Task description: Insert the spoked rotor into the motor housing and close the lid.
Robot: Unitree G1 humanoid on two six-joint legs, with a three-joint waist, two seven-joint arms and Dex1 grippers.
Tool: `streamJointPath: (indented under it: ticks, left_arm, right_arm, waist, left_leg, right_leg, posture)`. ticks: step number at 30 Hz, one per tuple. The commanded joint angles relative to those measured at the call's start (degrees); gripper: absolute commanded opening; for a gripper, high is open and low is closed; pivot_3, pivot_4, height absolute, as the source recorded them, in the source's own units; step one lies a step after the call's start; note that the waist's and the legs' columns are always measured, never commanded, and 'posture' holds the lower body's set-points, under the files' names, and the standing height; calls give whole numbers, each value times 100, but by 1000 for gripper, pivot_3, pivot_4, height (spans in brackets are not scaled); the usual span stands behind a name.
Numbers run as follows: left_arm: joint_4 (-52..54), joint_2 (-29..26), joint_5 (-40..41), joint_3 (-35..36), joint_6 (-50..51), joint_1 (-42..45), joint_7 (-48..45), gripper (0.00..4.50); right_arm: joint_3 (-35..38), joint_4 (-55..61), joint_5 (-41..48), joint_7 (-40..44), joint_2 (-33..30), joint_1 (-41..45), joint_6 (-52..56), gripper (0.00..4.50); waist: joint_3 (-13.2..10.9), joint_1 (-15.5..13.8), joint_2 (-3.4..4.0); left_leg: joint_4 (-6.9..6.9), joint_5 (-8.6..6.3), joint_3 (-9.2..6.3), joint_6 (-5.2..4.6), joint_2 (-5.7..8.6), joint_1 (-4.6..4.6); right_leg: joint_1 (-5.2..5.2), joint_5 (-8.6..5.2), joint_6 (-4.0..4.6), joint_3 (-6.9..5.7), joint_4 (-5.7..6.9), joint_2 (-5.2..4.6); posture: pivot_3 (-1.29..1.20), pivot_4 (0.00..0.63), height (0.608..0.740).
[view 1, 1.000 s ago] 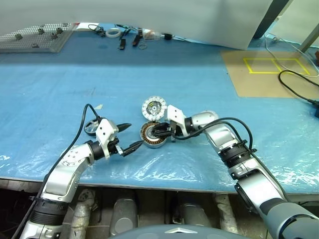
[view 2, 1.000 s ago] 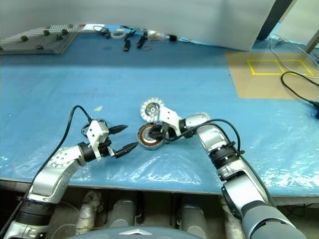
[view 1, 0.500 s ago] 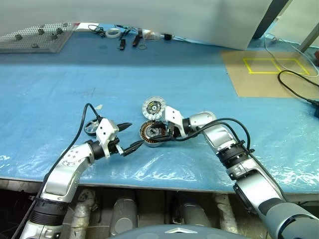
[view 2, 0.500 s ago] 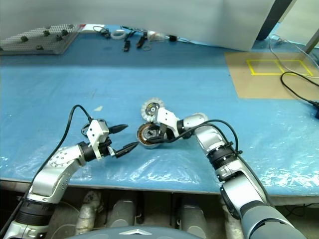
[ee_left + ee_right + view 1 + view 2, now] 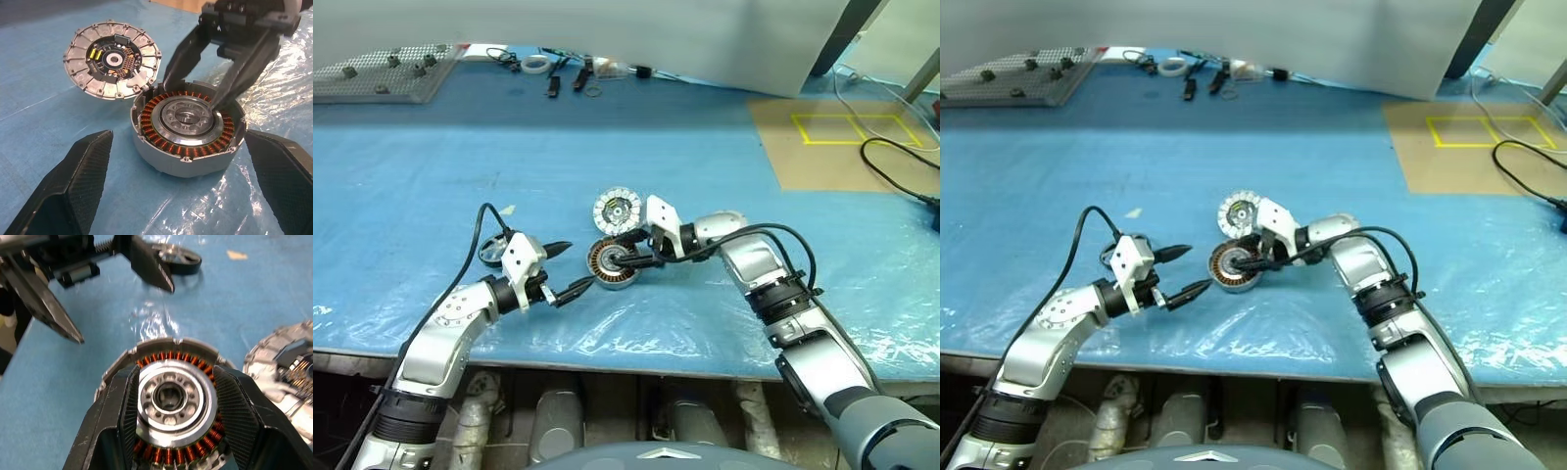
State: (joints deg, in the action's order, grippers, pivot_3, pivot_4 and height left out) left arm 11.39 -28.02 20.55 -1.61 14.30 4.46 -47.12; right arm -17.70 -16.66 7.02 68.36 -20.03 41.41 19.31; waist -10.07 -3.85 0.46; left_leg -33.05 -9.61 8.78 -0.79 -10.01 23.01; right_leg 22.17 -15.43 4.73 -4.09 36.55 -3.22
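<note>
While both grippers' jaws stand open, 1 rotor (image 5: 187,115) lies by the left gripper, 1 housing (image 5: 188,128) between the right gripper (image 5: 168,404) jaws, 1 lid (image 5: 113,59) beside.

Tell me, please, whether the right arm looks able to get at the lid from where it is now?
Probably yes. The lid lies tilted on the table, uncovered, touching the housing on its far side. The right pincer hangs open just over the housing, right beside the lid, with nothing between them.

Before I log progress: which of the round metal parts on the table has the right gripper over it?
The motor housing, the copper-wound ring without the spoked rotor seated inside. The right gripper straddles it; the lid lies uncovered beside it.
</note>
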Motion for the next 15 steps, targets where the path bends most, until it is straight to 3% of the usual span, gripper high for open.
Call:
streamJointPath:
  ticks: [1,7,8,15]
  left_arm:
    - [75,-24,67,90,-56,77,-26,4500]
    - [46,-26,59,94,-62,99,-34,4500]
    - [49,-29,57,93,-60,96,-34,4500]
    - [52,-39,51,98,-62,73,-35,4500]
  right_arm:
    - [47,230,121,-18,62,33,21,2077]
    - [-156,-32,-67,-106,136,-106,-148,183]
    - [-165,-98,-84,-113,143,-103,-189,33]
    - [-203,-338,-158,-164,216,-73,-264,33]
  waist:
    - [0,-3,0]
    - [0,-4,0]
    - [0,-4,0]
    - [0,-3,0]
  left_leg:
    - [1,0,0,0,0,0]
    - [1,-1,0,3,1,6]
    - [1,-2,0,3,1,6]
    - [1,-3,0,5,0,7]
  right_leg:
    - [1,0,0,-1,0,0]
    - [5,0,0,-1,-1,-1]
    - [5,0,0,-1,-1,-1]
    - [5,0,0,-1,-1,0]
  posture:
    - [0,150,740]
    - [0,150,740]
    - [0,150,740]
    - [0,150,740]
